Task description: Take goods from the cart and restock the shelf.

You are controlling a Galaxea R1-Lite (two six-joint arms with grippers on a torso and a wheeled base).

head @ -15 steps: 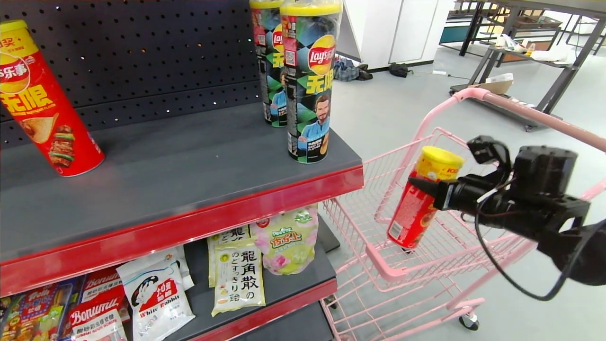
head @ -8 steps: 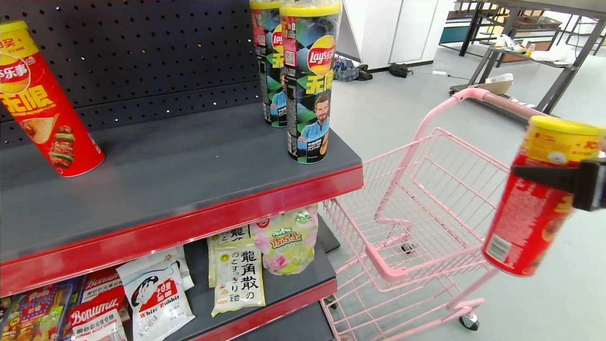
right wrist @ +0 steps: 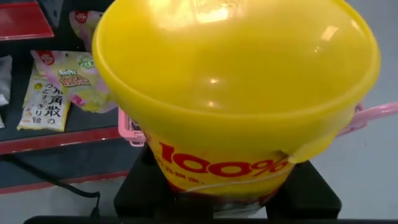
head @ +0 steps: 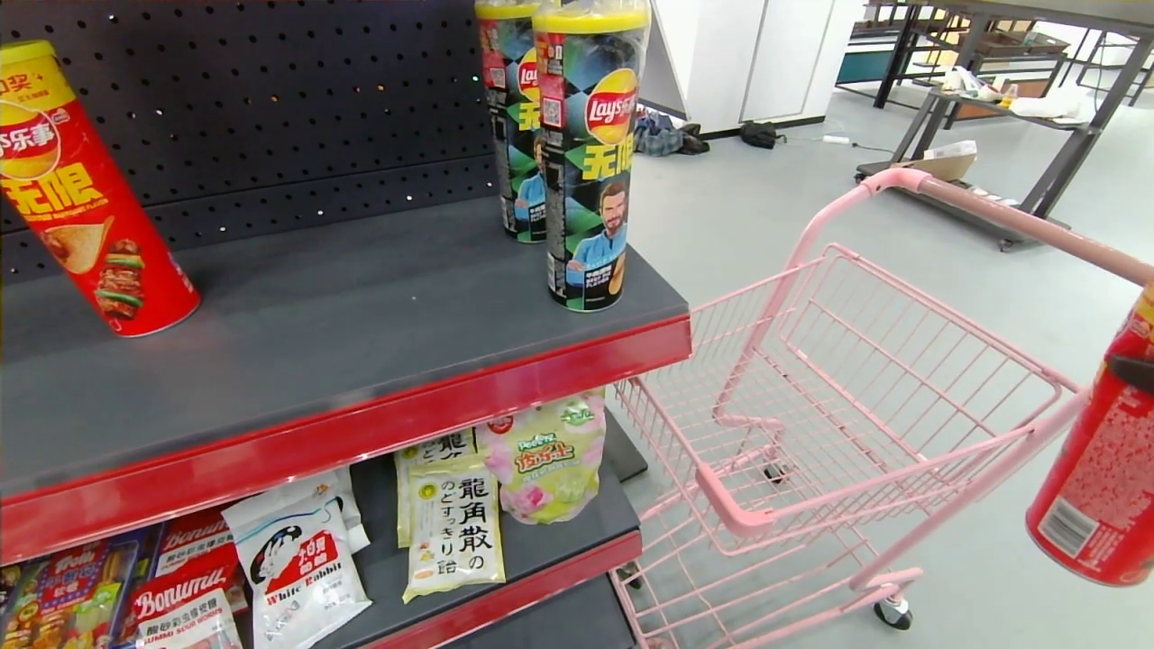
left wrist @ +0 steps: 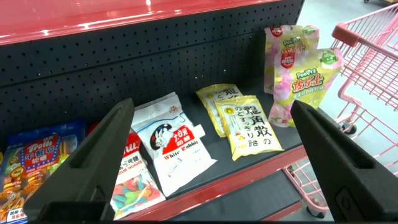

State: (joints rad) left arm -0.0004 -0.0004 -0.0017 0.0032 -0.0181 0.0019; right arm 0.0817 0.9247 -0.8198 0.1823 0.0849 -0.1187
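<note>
Two green chip cans (head: 577,153) stand at the right end of the top shelf (head: 361,306), with a lone red can (head: 86,189) far left. The red chip can (head: 1095,460) I'm carrying hangs beside the pink cart (head: 793,361), clear of its basket. Left wrist now: my left gripper (left wrist: 211,104) gapes wide before the lower shelf's snack bags (left wrist: 174,149). Right wrist: my right gripper (right wrist: 227,196) is clamped around the can's body, yellow lid (right wrist: 236,56) right up close.

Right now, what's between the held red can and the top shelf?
The pink cart stands between the red can and the shelf, in the head view.
</note>
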